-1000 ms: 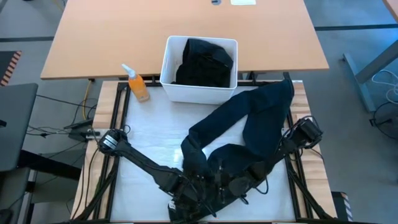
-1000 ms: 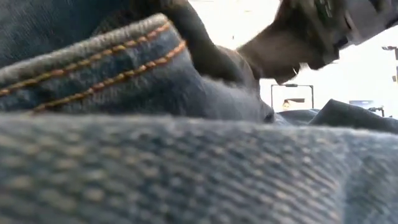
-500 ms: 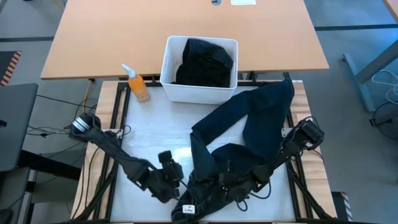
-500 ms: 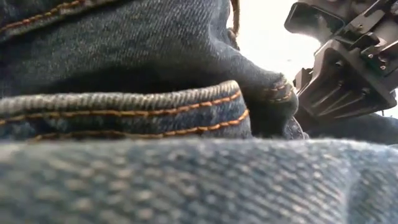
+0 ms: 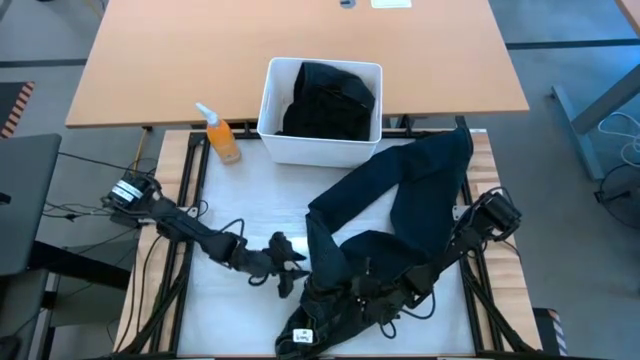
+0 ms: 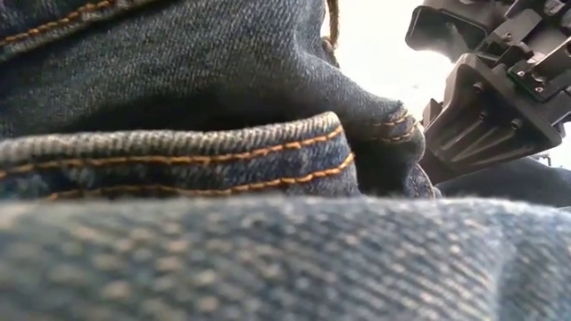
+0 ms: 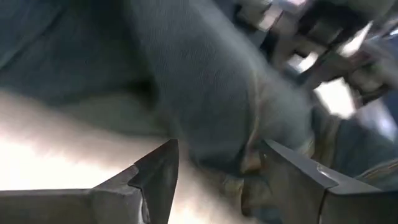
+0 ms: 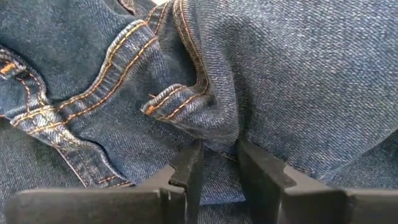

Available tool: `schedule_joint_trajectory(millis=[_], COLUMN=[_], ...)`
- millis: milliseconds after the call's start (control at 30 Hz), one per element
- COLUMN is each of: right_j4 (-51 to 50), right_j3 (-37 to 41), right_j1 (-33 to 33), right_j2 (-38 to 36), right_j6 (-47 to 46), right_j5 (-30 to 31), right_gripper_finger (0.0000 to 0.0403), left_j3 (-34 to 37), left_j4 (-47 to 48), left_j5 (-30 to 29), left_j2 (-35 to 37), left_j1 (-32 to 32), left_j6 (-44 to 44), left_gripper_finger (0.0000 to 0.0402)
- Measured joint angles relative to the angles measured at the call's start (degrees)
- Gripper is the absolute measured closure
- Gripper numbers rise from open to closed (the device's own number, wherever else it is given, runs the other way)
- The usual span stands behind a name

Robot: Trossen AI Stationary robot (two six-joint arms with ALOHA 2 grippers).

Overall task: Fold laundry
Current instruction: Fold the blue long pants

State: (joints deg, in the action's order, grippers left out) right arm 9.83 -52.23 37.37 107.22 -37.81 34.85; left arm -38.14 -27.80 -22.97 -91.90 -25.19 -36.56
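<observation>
**Claws and laundry on desk**

Left claw (image 5: 290,268): low over the white desk (image 5: 240,215), just beside the near-left edge of the jeans (image 5: 400,215). Fingers spread wide with nothing between them; in the left wrist view the two dark fingertips (image 7: 163,169) frame a bare gap, with denim lying just ahead of them.

Right claw (image 5: 372,296): down on the near, bunched part of the jeans, arm reaching in from the desk's right side. In the right wrist view the fingers (image 8: 189,167) pinch a fold of denim beside a seam with orange stitching; grip is on the jeans.

Jeans: dark blue denim, spread from the far-right corner of the desk, where the legs lie, down to the near centre, where the waist end is heaped. A small white tag (image 5: 303,336) shows at the near edge. The low view is nearly filled by denim (image 6: 178,152) with orange double stitching, a dark arm part (image 6: 500,98) at its right.

Bin (image 5: 268,120): white plastic, at the far edge of the desk, centre. Holds black clothing (image 5: 330,100), crumpled.

Spray bottle (image 5: 222,138): orange, white nozzle, standing just left of the bin, apart from the jeans.
</observation>
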Motion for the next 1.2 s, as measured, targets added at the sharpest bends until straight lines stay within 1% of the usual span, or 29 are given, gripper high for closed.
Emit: schedule_joint_trajectory(millis=[33, 100, 167, 300, 433, 500, 600, 667, 733, 800, 867, 967, 1000, 1033, 1100, 1200], right_j4=[0.03, 0.06, 0.14, 0.10, 0.08, 0.04, -0.27, -0.43, -0.51, -0.53, -0.53, -0.65, -0.66, -0.62, -0.58, -0.04], right_j3=[0.00, 0.00, 0.00, 0.00, 0.00, 0.00, 0.00, 0.04, 0.02, 0.02, 0.02, 0.02, 0.04, 0.04, 0.02, 0.04], right_j1=[-0.12, -0.42, -0.70, -0.77, -0.79, -0.83, -1.06, -1.14, -1.14, -1.12, -1.12, -1.12, -1.12, -1.12, -1.16, -1.76], right_j2=[0.00, 0.00, 0.00, 0.02, 0.02, 0.03, 0.04, 0.04, 0.04, 0.04, -0.11, -0.75, -1.10, -1.57, -2.78, -4.69], right_j6=[-0.15, -0.23, -0.34, -0.33, -0.32, -0.31, -0.32, -0.30, -0.30, -0.32, -0.29, 0.63, 1.36, 2.16, 4.22, 8.58], right_j5=[0.00, -0.13, -0.28, -0.28, -0.28, -0.31, -0.45, -0.57, -0.66, -0.67, -0.67, -0.66, -0.65, -0.63, -0.40, -0.20], right_gripper_finger=[0.0276, 0.0276, 0.0276, 0.0276, 0.0276, 0.0276, 0.0276, 0.0276, 0.0276, 0.0276, 0.0276, 0.0276, 0.0276, 0.0276, 0.0276, 0.0276], left_j3=[-0.02, -0.07, 0.03, 0.03, 0.01, -0.44, -2.79, -5.07, -7.38, -8.86, -10.32, -12.20, -12.84, -13.47, -15.29, -17.79], left_j4=[-1.50, -1.37, -0.44, -2.89, -3.32, -5.71, -12.77, -13.70, -11.67, -7.88, -2.93, 5.25, 8.12, 11.19, 17.11, 23.11], left_j5=[1.79, 3.72, 4.49, 7.45, 8.22, 10.46, 16.13, 18.80, 19.29, 19.72, 22.34, 25.64, 25.80, 25.87, 26.09, 25.76], left_j2=[0.00, 0.02, -0.04, -0.04, -0.46, -2.50, -7.77, -10.22, -11.30, -10.56, -8.42, -3.28, -1.35, 0.58, 4.39, 10.06], left_j1=[0.66, 1.95, 3.16, 5.03, 6.46, 6.94, 6.94, 6.86, 6.89, 6.94, 7.11, 7.50, 7.48, 7.44, 7.41, 7.39], left_j6=[0.80, 1.39, 1.81, 2.98, 2.95, 2.45, 2.83, 3.54, 4.14, 5.10, 6.37, 8.79, 9.49, 10.26, 11.27, 12.20], left_gripper_finger=[0.0179, 0.0169, 0.0159, 0.0142, 0.0137, 0.0137, 0.0136, 0.0141, 0.0162, 0.0203, 0.0264, 0.0367, 0.0382, 0.0387, 0.0392, 0.0399])
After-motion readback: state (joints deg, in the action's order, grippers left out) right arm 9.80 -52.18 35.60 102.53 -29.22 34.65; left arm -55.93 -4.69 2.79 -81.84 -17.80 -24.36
